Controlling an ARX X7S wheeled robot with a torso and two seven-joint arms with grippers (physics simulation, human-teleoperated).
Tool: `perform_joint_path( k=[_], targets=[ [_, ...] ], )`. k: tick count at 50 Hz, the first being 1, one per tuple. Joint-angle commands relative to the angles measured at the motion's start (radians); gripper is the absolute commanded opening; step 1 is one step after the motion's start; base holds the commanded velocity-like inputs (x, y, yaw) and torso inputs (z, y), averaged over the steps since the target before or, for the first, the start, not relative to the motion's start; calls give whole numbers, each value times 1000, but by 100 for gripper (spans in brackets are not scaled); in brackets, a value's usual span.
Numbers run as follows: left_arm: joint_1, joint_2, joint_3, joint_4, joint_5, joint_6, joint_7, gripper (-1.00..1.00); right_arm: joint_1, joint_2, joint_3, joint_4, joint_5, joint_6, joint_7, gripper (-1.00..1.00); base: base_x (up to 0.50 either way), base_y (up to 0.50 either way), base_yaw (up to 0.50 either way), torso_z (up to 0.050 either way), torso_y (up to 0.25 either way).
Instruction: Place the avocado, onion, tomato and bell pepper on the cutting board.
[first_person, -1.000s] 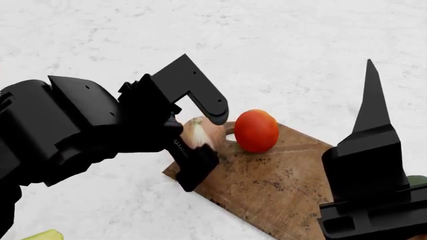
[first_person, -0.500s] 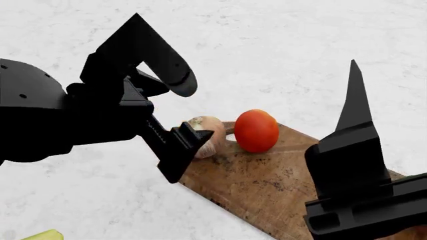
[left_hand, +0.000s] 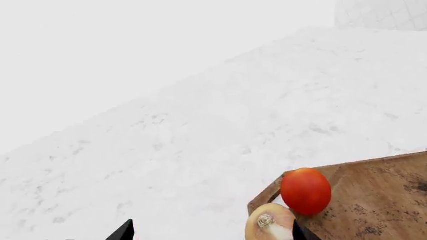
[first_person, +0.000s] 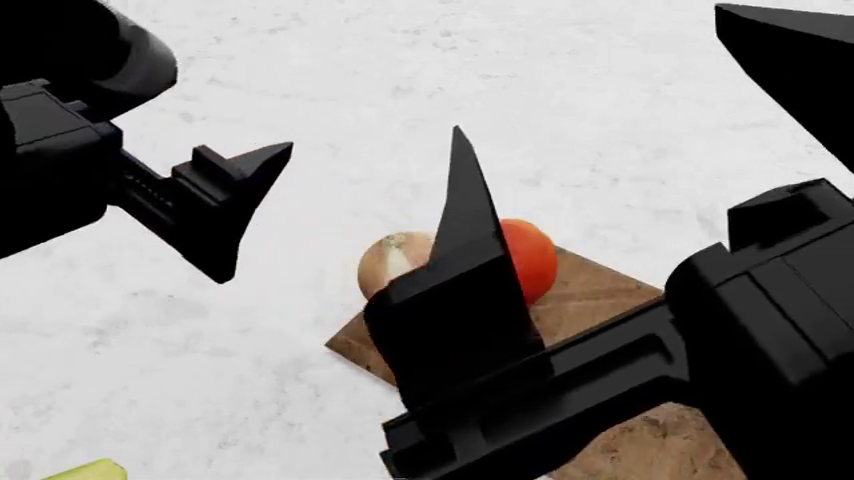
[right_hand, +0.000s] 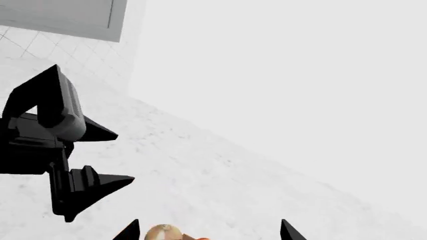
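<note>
Lifted left hand (first_person: 200, 215) left onion (first_person: 391, 262) at board (first_person: 354, 345) edge.

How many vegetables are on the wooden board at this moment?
At least 3: the round red-orange tomato and the tan papery onion sit side by side at one end of the worn brown wooden cutting board. The right arm hides a dark green one and much of the board.

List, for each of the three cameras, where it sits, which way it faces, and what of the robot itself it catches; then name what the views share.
Head view: from the robot's head, facing down on the cutting board; left gripper and right gripper both show.
Left wrist view: near the left gripper, facing the tomato and onion; only fingertips show.
Right wrist view: near the right gripper, facing across the counter; the left gripper shows.
Shared: all three catch the onion.
</note>
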Motion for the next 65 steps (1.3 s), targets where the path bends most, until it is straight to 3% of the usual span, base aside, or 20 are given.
perform_joint_path(
  k=[1,14,23,30,50,65],
  targets=[
    [44,-67,-181,140,-172,-43,-206,100,-30,-94,-10,24,-7,-32,-57,100,0,0,0,0,0],
    [66,-136,-327,166,-370,-35,-408,100,-61,-203,-47,99,-44,-11,-129,100,0,0,0,0,0],
    [94,-176,-371,188,-466,-13,-485,100,-66,-267,-63,155,-36,0,-184,100,0,0,0,0,0],
    [126,-208,-398,202,-461,4,-483,100,-127,-318,-67,174,-50,-43,-224,100,0,0,0,0,0],
    [166,-213,-391,224,-429,35,-458,100,-100,-448,-168,332,-19,115,-354,100,0,0,0,0,0],
    [198,-233,-402,237,-417,56,-437,100,-161,-552,-161,444,-190,232,-519,100,0,0,0,0,0]
  ],
)
